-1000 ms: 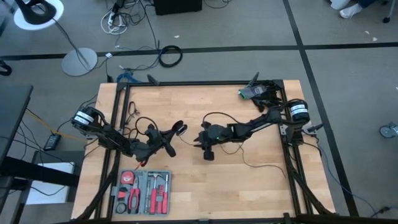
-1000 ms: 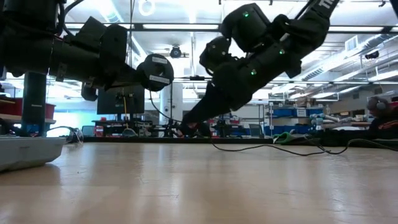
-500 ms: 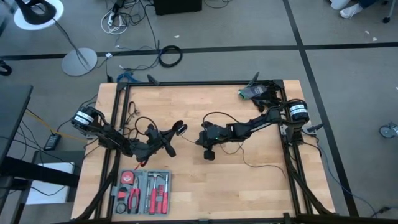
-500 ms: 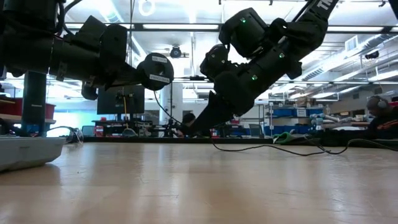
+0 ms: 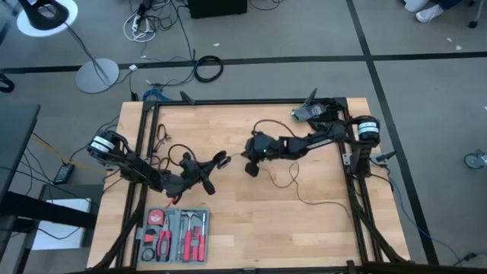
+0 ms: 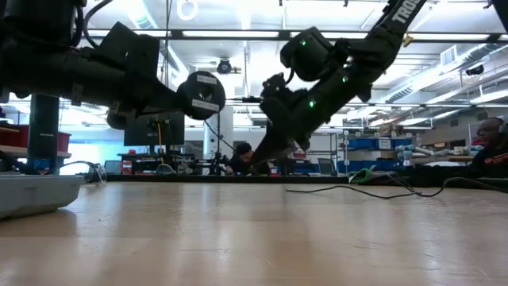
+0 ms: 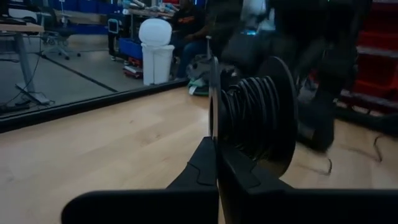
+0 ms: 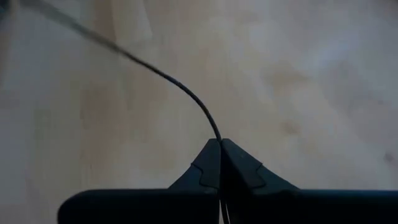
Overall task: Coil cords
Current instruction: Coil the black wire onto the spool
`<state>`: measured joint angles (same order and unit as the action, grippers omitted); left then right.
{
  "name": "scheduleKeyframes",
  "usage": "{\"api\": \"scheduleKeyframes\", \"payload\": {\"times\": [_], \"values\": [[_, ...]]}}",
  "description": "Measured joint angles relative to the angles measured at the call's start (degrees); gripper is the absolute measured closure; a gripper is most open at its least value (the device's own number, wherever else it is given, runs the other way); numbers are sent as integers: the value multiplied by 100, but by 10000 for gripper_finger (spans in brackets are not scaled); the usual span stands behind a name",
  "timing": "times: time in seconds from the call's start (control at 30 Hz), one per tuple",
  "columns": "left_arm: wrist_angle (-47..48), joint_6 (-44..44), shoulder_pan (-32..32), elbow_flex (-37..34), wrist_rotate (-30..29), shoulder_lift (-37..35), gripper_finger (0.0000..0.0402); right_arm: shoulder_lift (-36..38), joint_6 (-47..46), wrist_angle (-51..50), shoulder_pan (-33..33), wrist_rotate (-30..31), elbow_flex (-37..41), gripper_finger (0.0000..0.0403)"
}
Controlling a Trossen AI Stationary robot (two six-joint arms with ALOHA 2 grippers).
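Since a second ago our right gripper (image 5: 249,157) has swung toward the far side of the pale wooden table (image 5: 251,228) and pinched shut on the thin black cord (image 8: 180,87); in the right wrist view its fingers (image 8: 205,165) meet on the strand, which curves away over the wood. More of that cord trails in loose bends across the table toward the right arm's base. Our left gripper (image 5: 215,163), near the table's left side, is clamped on a round black spool (image 7: 255,115) wound with cord, held on edge above the surface. We see a grey tray of red-handled tools (image 5: 176,234) at the near left edge.
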<state>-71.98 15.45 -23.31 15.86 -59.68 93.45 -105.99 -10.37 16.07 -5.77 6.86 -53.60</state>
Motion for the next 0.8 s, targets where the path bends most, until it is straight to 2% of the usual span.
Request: {"api": "scheduleKeyframes", "payload": {"times": [0.33, 0.63, 0.8], "values": [[1178, 1047, 267, 12, 102, 0, 401, 961, 99, 31, 152, 148, -175, 402], [2067, 1355, 473, 459, 201, -2, 401, 497, 398, -231, 517, -93, -1116, 403], [2059, 1356, 474, 523, 72, -2, 401, 52, 472, -219, 727, -115, -1424, 403]]}}
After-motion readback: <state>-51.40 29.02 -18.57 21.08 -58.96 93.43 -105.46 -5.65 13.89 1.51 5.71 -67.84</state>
